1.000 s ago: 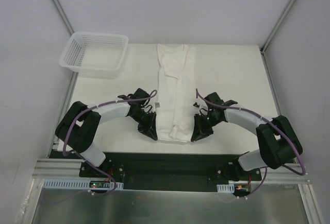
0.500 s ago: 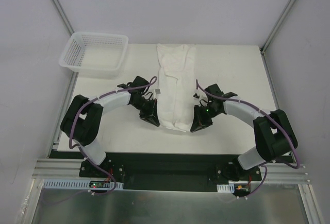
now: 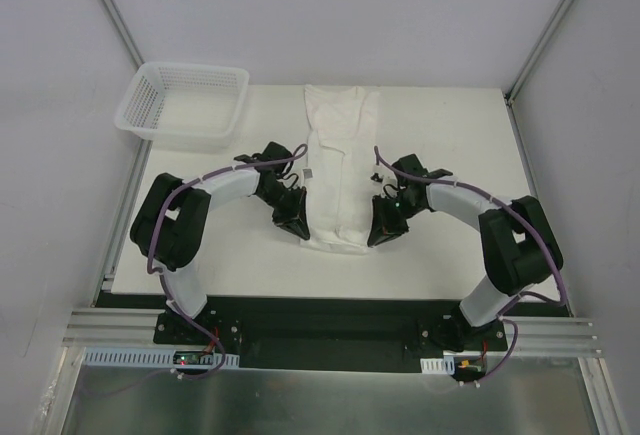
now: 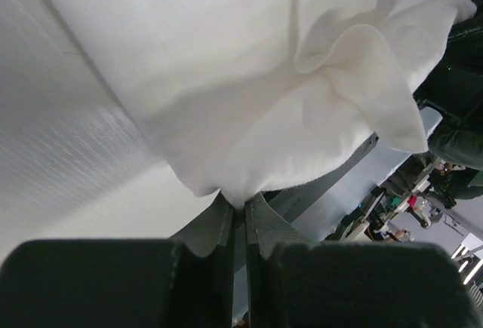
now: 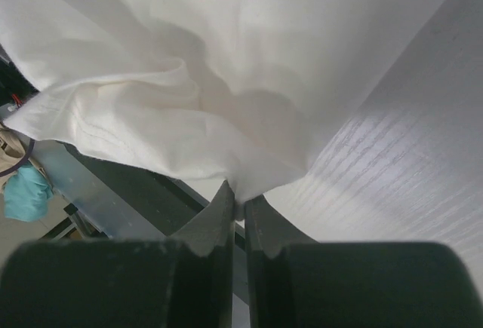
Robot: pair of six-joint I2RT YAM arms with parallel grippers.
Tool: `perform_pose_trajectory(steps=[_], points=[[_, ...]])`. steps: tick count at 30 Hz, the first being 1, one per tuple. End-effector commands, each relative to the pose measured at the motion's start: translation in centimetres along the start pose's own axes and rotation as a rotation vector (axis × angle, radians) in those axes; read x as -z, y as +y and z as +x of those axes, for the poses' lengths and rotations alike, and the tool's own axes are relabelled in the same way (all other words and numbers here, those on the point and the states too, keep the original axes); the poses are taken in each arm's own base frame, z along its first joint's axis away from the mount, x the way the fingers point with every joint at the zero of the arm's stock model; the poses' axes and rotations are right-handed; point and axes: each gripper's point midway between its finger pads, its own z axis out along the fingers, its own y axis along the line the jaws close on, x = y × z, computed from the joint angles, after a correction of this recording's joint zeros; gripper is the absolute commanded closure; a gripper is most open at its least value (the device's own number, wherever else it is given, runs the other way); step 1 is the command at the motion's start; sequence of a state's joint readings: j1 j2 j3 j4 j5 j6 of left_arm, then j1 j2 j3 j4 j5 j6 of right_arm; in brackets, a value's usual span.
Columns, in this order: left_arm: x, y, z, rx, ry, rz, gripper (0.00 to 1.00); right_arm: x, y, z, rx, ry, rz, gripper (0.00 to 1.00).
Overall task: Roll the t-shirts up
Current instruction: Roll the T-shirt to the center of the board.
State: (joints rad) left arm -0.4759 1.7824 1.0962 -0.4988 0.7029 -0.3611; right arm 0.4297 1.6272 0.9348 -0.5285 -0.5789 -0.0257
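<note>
A white t-shirt [image 3: 338,160], folded into a long narrow strip, lies down the middle of the table, its near end lifted and turned back over itself. My left gripper [image 3: 302,231] is shut on the near left corner of the t-shirt [image 4: 249,94]; the cloth bunches just above the pinched jaws of the left gripper [image 4: 243,203]. On the near right corner my right gripper [image 3: 372,237] is shut as well, and the t-shirt [image 5: 226,72] hangs in folds above the right gripper [image 5: 240,201].
A white mesh basket [image 3: 184,103] stands at the back left corner of the table [image 3: 450,145]. Metal frame posts rise at both back corners. The arms' bases sit on a black rail [image 3: 320,327] at the near edge.
Both grippers have moved away from the near edge with the t-shirt's corners, carrying the near end back over the strip. The visible strip is shorter.
</note>
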Motion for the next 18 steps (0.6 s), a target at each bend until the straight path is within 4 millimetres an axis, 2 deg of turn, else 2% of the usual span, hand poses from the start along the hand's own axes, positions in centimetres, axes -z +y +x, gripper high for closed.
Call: perform_pose_trajectory(steps=[1,2,3,6,8,10,12,14,15,16,17,18], points=[[0.8,0.8,-1.0,-0.007,-0.015,-0.065,0.96,0.8,-0.2,-2.9,0.061,-0.065,0.028,0.85],[1.4,0.7,-1.1,-0.018,-0.03,-0.075,0.93,1.4,0.2,-4.2,0.091,-0.097,0.027,0.82],[1.9,0.6,-1.4,-0.031,-0.048,-0.085,0.88,2.1,0.2,-4.8,0.095,-0.114,0.034,0.74],[4.7,0.4,-2.0,-0.117,-0.126,-0.132,0.79,4.8,0.8,-6.4,0.195,-0.152,0.057,0.61],[6.1,-0.3,-1.8,-0.206,-0.168,-0.133,0.71,6.5,1.2,-6.4,0.315,-0.155,0.071,0.59],[6.8,-0.8,-1.1,-0.319,-0.181,-0.118,0.66,7.1,1.4,-6.0,0.393,-0.15,0.069,0.56],[6.4,-1.1,-0.3,-0.433,-0.176,-0.123,0.61,7.2,1.4,-5.4,0.488,-0.149,0.061,0.55],[5.7,-1.5,0.5,-0.641,-0.185,-0.139,0.58,7.0,1.7,-5.2,0.534,-0.166,0.038,0.55],[5.0,-0.8,1.0,-0.764,-0.174,-0.16,0.57,6.4,1.6,-4.6,0.576,-0.149,0.029,0.56],[5.2,-1.3,1.1,-0.863,-0.207,-0.178,0.57,6.2,1.7,-4.6,0.598,-0.145,0.026,0.56],[4.4,-1.9,1.7,-0.961,-0.201,-0.178,0.56,5.9,1.9,-4.5,0.618,-0.14,0.019,0.56],[3.8,-1.8,1.4,-1.072,-0.223,-0.185,0.55,5.6,2.1,-4.7,0.623,-0.131,0.014,0.57]])
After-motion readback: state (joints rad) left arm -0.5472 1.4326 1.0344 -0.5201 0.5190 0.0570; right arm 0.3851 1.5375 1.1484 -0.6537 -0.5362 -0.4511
